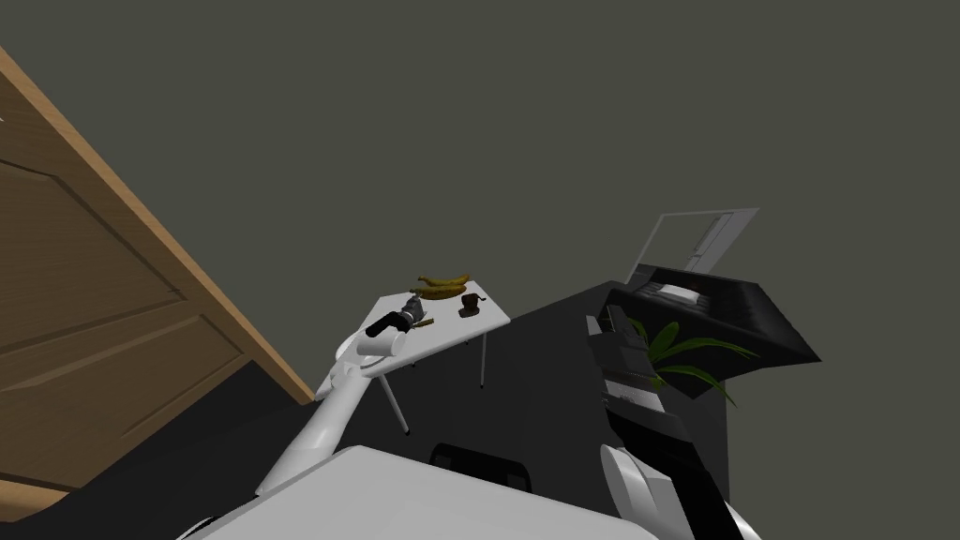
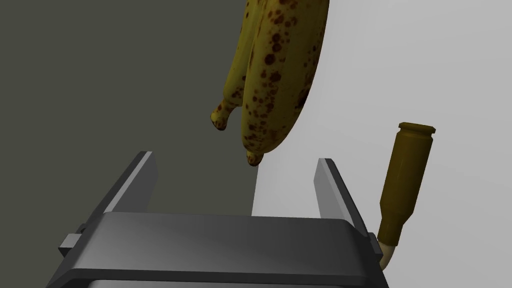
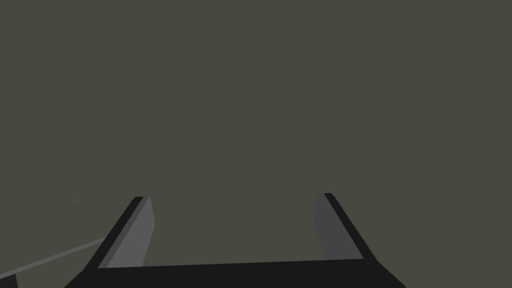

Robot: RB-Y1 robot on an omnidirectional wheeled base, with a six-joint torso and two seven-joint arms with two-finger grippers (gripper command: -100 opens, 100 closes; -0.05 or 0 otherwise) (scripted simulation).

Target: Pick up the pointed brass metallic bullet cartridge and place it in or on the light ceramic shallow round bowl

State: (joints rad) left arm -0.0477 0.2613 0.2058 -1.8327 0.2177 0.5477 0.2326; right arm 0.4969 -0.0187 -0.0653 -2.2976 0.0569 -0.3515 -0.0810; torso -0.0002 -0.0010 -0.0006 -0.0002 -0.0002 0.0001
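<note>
White table (image 1: 448, 333) — bananas (image 1: 442, 284), cartridge (image 2: 405, 182)

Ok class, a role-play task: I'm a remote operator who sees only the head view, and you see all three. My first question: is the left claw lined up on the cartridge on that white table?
Observer: Not quite. The left wrist view shows the cartridge lying outside the gap of the left claw, beside one finger.
Operator: Is that claw open?
Observer: Yes, open, with nothing between its fingers.
Operator: And the right claw?
Observer: The right claw is open too, and empty.
</note>
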